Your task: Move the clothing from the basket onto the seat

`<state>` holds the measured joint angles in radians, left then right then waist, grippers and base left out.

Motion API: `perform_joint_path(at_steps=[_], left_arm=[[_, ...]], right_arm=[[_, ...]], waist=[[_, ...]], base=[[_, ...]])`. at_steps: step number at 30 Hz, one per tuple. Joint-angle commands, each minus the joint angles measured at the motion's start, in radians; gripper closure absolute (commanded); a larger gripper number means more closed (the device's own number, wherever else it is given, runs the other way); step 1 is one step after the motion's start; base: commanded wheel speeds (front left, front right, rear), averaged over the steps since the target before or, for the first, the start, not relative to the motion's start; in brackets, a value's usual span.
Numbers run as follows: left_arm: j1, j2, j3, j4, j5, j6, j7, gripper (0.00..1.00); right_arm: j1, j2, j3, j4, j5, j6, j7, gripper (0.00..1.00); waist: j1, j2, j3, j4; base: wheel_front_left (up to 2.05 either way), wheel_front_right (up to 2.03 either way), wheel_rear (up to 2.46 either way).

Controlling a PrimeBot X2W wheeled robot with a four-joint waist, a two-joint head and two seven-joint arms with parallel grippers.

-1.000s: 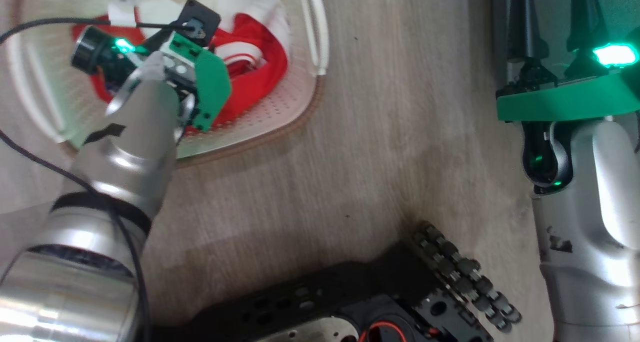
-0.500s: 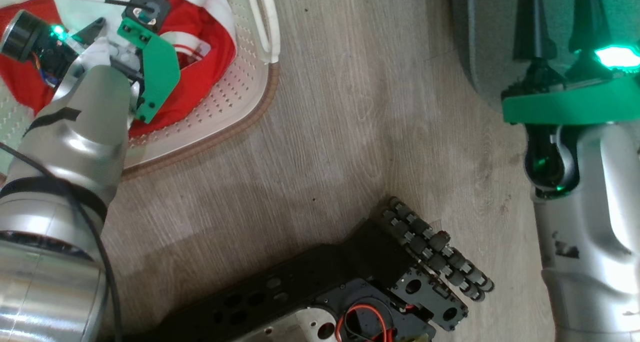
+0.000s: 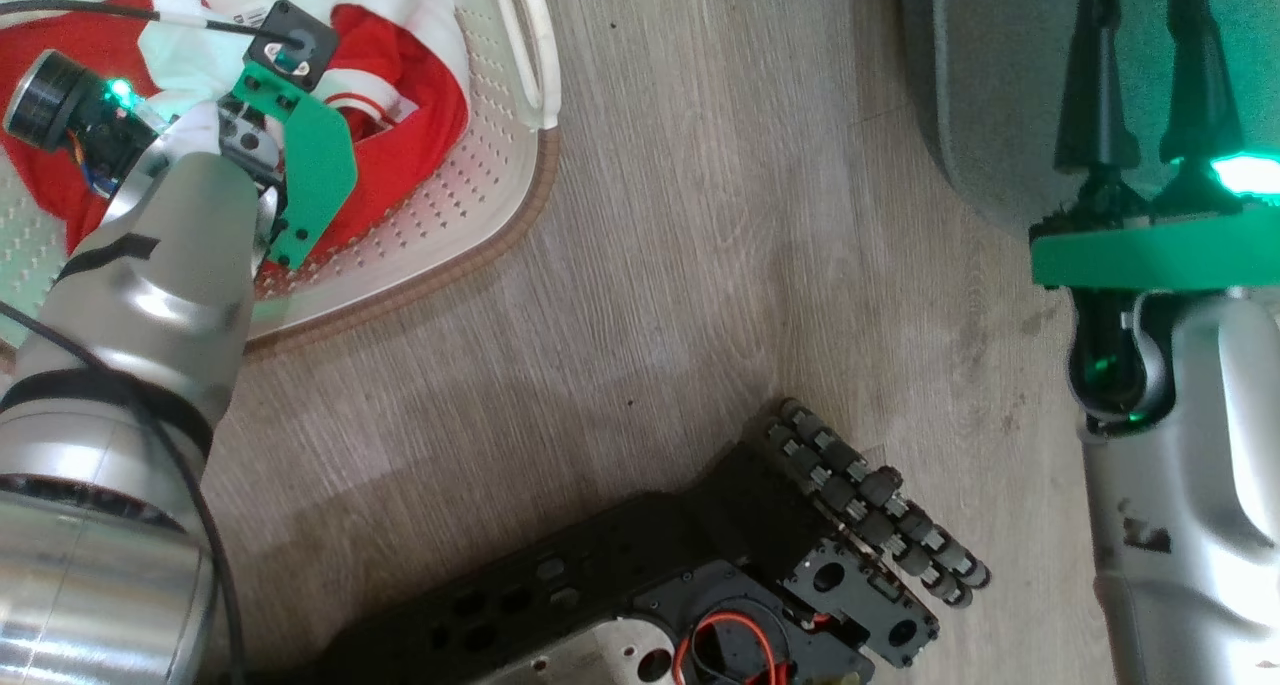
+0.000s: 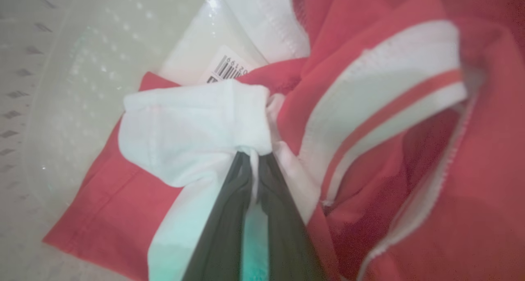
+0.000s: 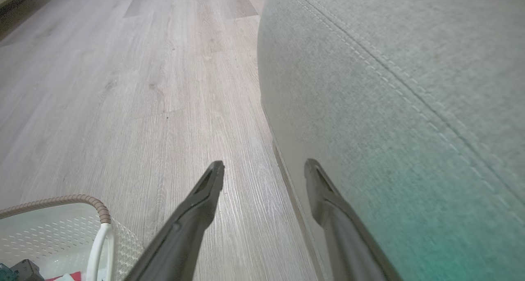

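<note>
In the basket (image 3: 470,205), far left, the left gripper (image 4: 252,156) pinches a white fold of the clothing (image 4: 410,215) between its jaws for lifting. The right gripper (image 5: 264,163) hangs by the seat (image 5: 389,88), jaws spread.

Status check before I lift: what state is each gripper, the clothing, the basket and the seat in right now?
left gripper, shut on a white fold of the clothing
right gripper, open, holding nothing
clothing, crumpled inside the basket
basket, upright on the floor, clothing in it
seat, no clothing on the part in view
</note>
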<state>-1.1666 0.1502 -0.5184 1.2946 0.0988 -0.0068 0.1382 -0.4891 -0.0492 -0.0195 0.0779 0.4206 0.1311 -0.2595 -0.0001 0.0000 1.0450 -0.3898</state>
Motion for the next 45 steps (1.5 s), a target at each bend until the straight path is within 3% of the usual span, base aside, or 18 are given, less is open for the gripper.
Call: perform_joint_path(at_steps=[1, 4, 11, 18, 22, 31, 45], left_arm=[[0.017, 0.008, 0.01, -0.008, -0.008, -0.002, -0.011, 1.0], [0.008, 0.0, 0.024, -0.013, -0.032, 0.001, -0.048, 1.0], [0.051, -0.075, 0.057, -0.029, -0.108, -0.009, -0.17, 1.0], [0.164, -0.099, 0.088, -0.073, -0.235, -0.041, -0.294, 1.0], [0.262, -0.1, 0.054, -0.159, -0.347, -0.054, -0.336, 1.0], [0.44, -0.1, 0.01, -0.315, -0.526, -0.001, -0.393, 1.0], [0.807, -0.029, 0.17, -0.743, -0.51, 0.097, -0.4, 1.0]], right_arm=[[0.022, -0.001, 0.012, -0.021, 0.001, 0.0, -0.002, 0.0], [-0.009, -0.001, 0.024, -0.011, -0.003, 0.0, -0.002, 0.0], [-0.007, -0.001, -0.018, 0.014, -0.08, 0.0, -0.002, 0.0], [0.048, -0.001, -0.063, 0.038, -0.175, 0.0, -0.002, 0.0], [0.1, -0.001, -0.093, 0.056, -0.222, 0.0, -0.002, 0.0], [0.231, -0.001, -0.139, 0.083, -0.284, 0.0, -0.002, 0.0], [0.408, -0.005, -0.102, 0.12, -0.321, 0.0, -0.002, 0.0]], waist=[[0.0001, 0.0, -0.003, 0.001], [0.0001, 0.0, -0.02, 0.01], [0.0001, 0.0, -0.149, 0.126], [0.0001, 0.0, -0.34, 0.246], [0.0001, 0.0, -0.467, 0.318], [0.0001, 0.0, -0.715, 0.449], [0.0001, 0.0, -0.964, 0.521]], base=[[0.0, 0.0, 0.0], [0.0, 0.0, 0.0], [0.0, 0.0, 0.0], [0.0, 0.0, 0.0], [0.0, 0.0, 0.0], [0.0, 0.0, 0.0], [0.0, 0.0, 0.0]])
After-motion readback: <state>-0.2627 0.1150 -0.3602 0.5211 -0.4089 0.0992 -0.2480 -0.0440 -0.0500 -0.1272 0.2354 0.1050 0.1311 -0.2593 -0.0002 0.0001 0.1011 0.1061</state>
